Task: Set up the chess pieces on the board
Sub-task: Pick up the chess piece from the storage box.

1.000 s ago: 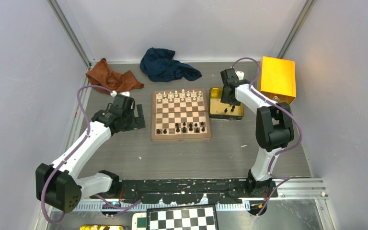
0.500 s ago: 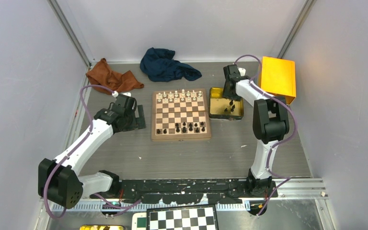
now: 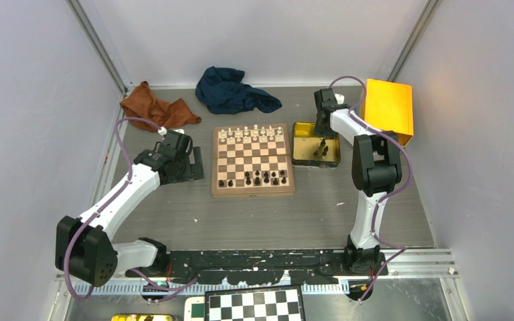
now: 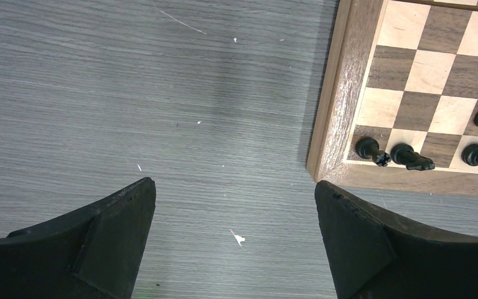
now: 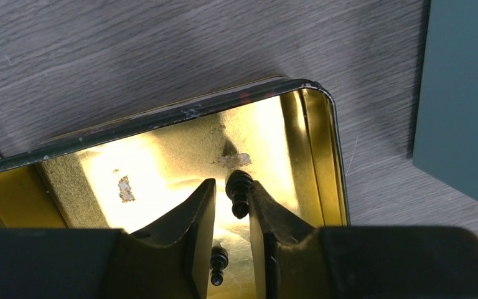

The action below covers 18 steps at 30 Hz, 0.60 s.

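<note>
Right wrist view shows the right claw (image 5: pixel 230 187), which over the last second has come down into the gold tin (image 5: pixel 162 118) and drawn its jaws from wide to a narrow gap around one black chess piece (image 5: pixel 239 190). I judge that a pick for the board (image 3: pixel 251 162) is under way. The pads sit just beside that piece, but I cannot tell whether they are clenched on it. A second black piece (image 5: pixel 218 265) lies nearer in the tin. The left claw (image 4: pixel 235 185) hangs released over the desk (image 4: pixel 162 93) beside the board's corner.
</note>
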Available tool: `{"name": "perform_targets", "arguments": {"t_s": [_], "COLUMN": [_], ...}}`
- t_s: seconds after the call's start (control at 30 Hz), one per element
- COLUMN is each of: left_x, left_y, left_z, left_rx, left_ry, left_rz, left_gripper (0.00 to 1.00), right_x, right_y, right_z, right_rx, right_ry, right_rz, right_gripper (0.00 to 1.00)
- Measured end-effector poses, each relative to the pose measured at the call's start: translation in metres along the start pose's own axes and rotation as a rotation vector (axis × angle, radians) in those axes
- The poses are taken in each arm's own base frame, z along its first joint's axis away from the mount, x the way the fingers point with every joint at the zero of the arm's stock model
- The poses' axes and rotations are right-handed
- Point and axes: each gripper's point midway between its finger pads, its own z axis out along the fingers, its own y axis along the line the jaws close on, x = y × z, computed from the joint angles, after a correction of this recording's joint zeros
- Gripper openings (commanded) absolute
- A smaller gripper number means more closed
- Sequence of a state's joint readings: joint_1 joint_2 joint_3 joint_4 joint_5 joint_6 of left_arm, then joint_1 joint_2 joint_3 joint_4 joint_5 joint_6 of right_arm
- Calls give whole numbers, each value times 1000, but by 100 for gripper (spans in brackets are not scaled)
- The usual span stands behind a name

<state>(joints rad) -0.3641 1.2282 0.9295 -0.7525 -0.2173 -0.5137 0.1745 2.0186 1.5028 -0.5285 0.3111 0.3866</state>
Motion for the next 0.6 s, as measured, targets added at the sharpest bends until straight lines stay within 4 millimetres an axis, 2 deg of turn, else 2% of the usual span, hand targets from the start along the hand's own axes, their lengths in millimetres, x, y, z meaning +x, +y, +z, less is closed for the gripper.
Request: {"name": "perform_targets", "arguments": {"t_s": [0.6], "left_x": [0], "left_y": [0], "left_z": [2], "left_rx": [-3], "left_ry": [7], "left_rz": [4], "left_gripper": [100], "right_x": [3], "right_y": [2], "right_z": [0], "right_rx": [-14], "right_ry": [13], "right_rz": [0], "right_gripper": [27]}}
